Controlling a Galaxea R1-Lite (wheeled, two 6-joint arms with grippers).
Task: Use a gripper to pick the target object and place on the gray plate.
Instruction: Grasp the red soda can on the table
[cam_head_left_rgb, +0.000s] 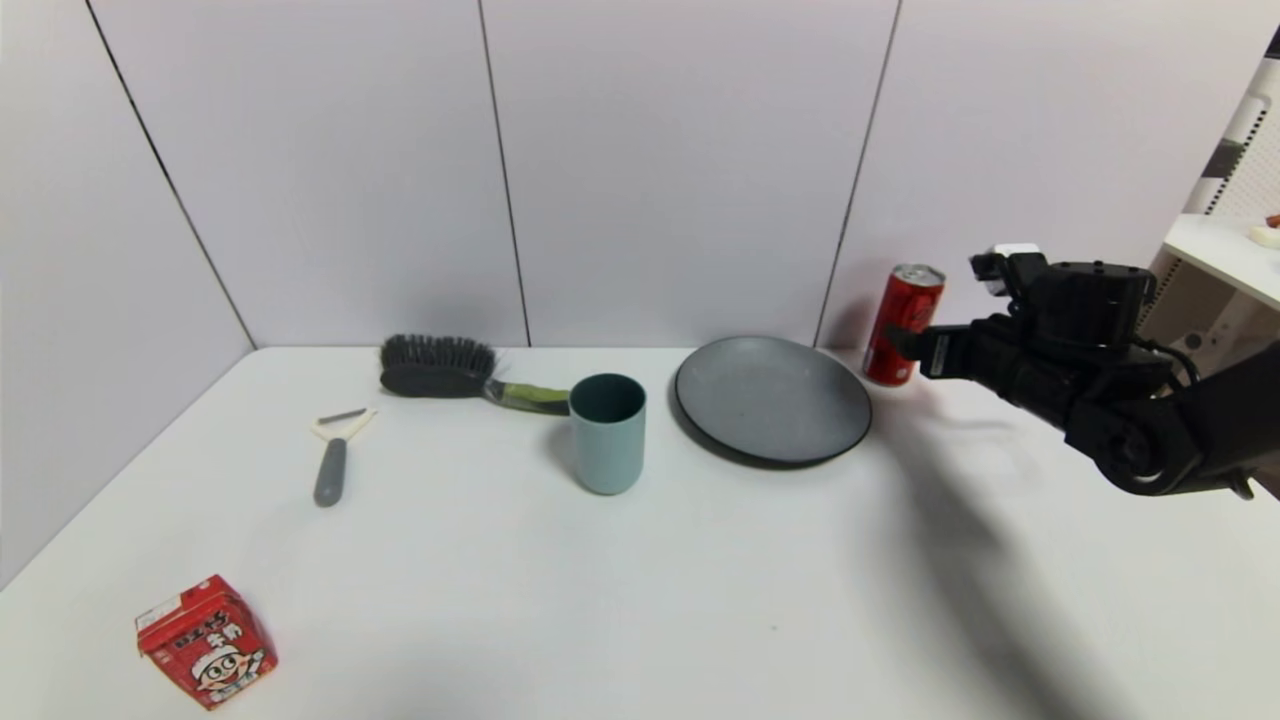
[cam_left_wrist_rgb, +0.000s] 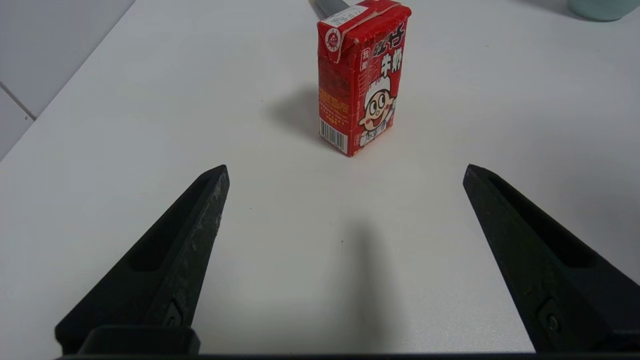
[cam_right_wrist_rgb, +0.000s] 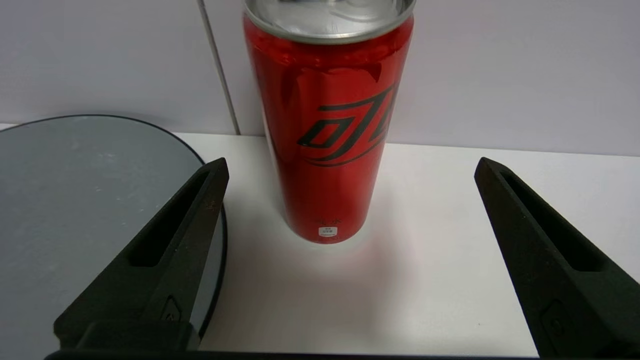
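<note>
Holding my right gripper spread wide, I face the upright tall slim red drink can just beside the round dark gray plate.

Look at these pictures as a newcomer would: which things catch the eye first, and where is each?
The red can stands upright at the table's back edge by the wall, just right of the gray plate. The right gripper is open and level with it, the can ahead of its fingers and untouched. At the near left corner stands a red cartoon-face carton, seen past the open left gripper.
</note>
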